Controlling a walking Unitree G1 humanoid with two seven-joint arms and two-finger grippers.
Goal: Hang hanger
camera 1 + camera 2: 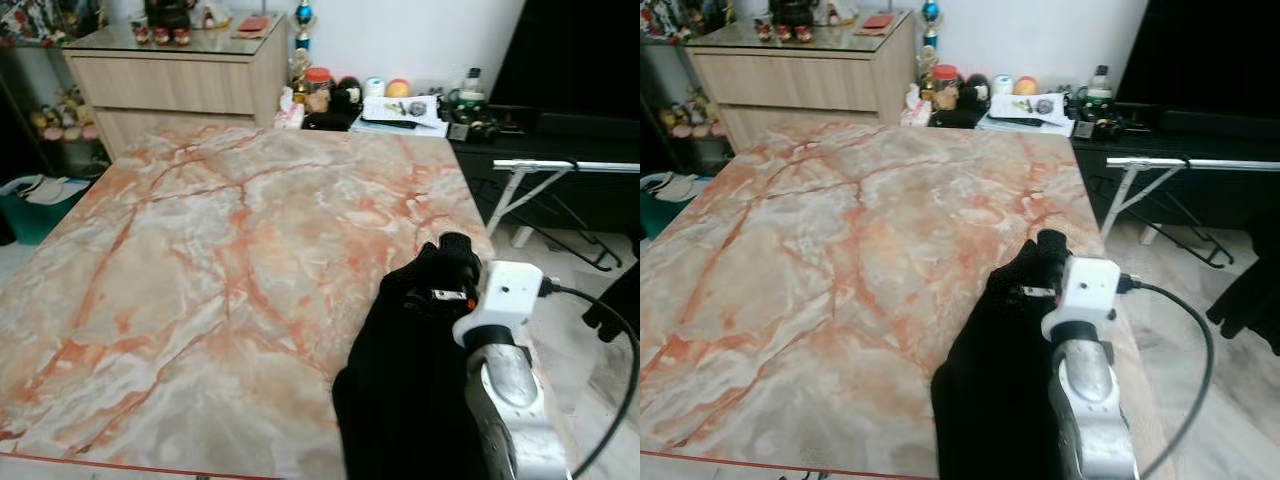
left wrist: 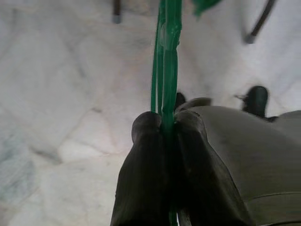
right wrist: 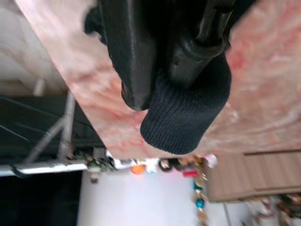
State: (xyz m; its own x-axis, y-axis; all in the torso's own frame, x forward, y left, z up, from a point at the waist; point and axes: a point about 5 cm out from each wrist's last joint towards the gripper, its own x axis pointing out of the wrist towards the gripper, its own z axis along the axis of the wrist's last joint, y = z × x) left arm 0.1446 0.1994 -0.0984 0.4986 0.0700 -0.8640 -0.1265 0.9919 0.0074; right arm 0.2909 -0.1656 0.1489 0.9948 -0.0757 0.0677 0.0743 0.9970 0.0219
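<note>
Pinching a green hanger (image 2: 165,61), left fingers (image 2: 146,179) close; right fingers (image 3: 136,56) grip black cloth (image 3: 188,113).

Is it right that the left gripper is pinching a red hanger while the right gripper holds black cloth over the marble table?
Not quite. The left wrist view shows the left gripper pinching a green hanger, not red. The right gripper does hold black cloth over the marble table.

Right arm (image 1: 505,395) reaches forward over the marble table's (image 1: 200,260) near right corner, its gripper (image 3: 162,92) pinched tight on a black knit garment (image 1: 995,390). Left gripper (image 2: 162,129) is clamped on a thin green hanger (image 2: 167,56).
</note>
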